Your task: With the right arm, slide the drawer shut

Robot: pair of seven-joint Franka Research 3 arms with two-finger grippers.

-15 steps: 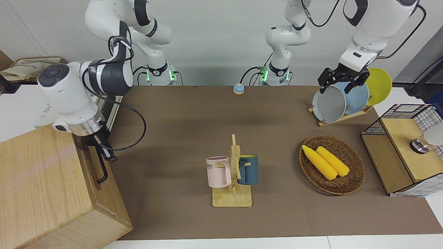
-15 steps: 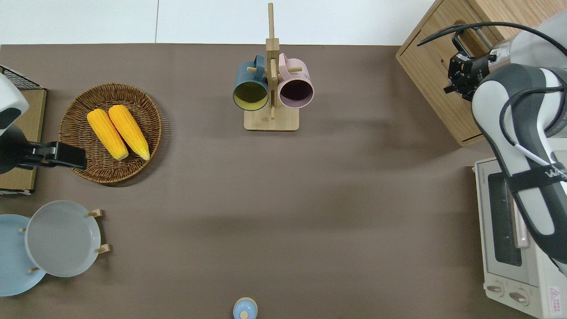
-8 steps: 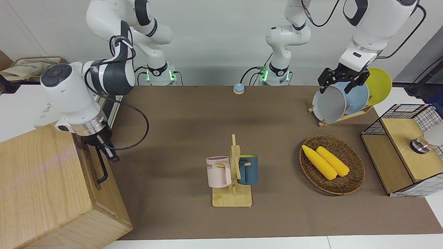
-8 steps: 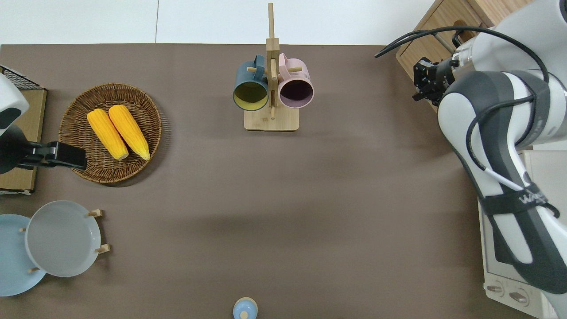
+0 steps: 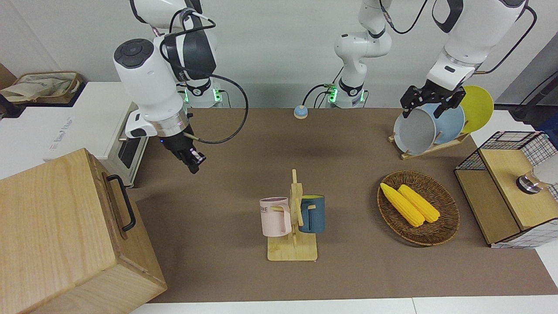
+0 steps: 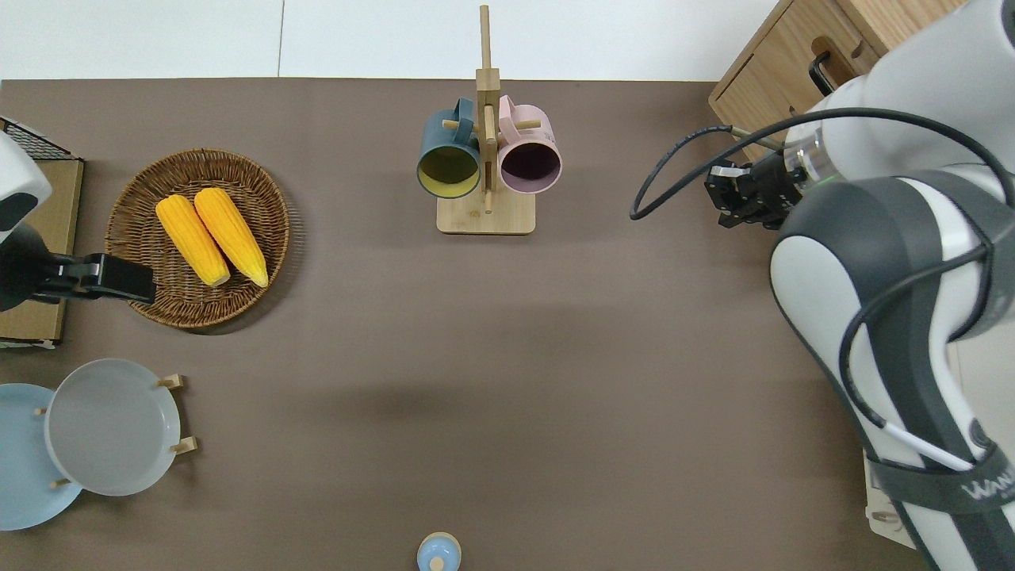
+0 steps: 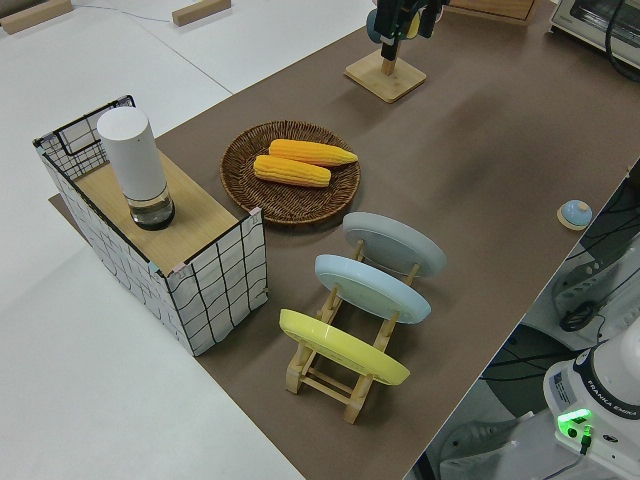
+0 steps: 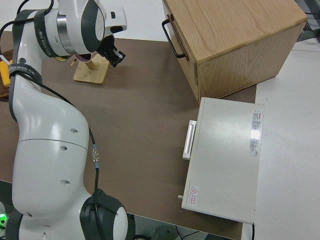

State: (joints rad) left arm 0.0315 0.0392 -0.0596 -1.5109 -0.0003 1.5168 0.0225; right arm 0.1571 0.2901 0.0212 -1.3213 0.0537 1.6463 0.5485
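Item: drawer (image 5: 117, 205), right arm's end of the table. You found its front flush with the cabinet (image 5: 52, 231), so the job looked done. Your right gripper (image 6: 733, 196) hung over bare mat, clear of the handle (image 5: 123, 201), holding nothing; fingers shut. Left arm was parked.

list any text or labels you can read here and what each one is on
"ME": end of a longer word on the pink mug; the rest is hidden.
"FRANKA EMIKA": on an arm base in the left side view.
Red warning sticker and a printed label on the toaster oven: too small to read.
Lettering on the right arm: partly cut off, unreadable.
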